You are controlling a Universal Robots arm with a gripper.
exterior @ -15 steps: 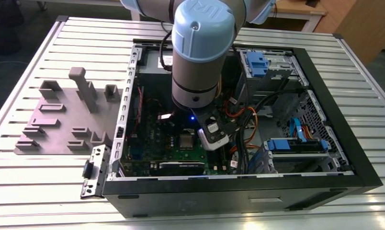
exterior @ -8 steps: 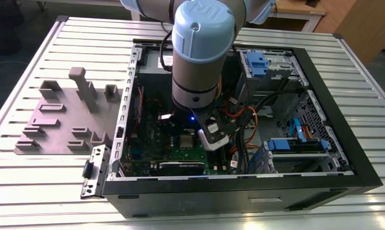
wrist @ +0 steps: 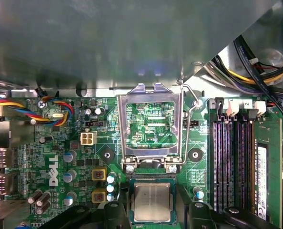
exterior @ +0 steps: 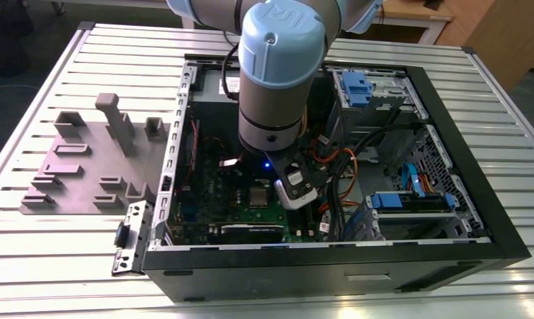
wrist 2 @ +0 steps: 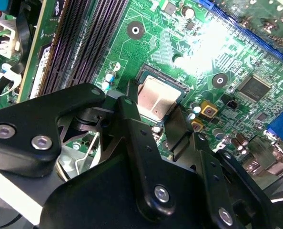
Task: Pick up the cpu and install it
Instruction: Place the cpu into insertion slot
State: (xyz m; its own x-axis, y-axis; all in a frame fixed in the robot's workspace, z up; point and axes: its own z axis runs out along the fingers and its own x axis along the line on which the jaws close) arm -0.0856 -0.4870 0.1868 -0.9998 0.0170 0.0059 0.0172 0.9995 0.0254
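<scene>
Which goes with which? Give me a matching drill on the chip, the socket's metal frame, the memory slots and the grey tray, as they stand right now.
Things:
1 chip
2 metal frame
3 memory slots
4 grey tray

Place, colour or state:
a swung open
b on the table, outside the computer case
c lying flat in the socket
d long and black

Pairs: 1-c, 2-a, 3-d, 4-b
</scene>
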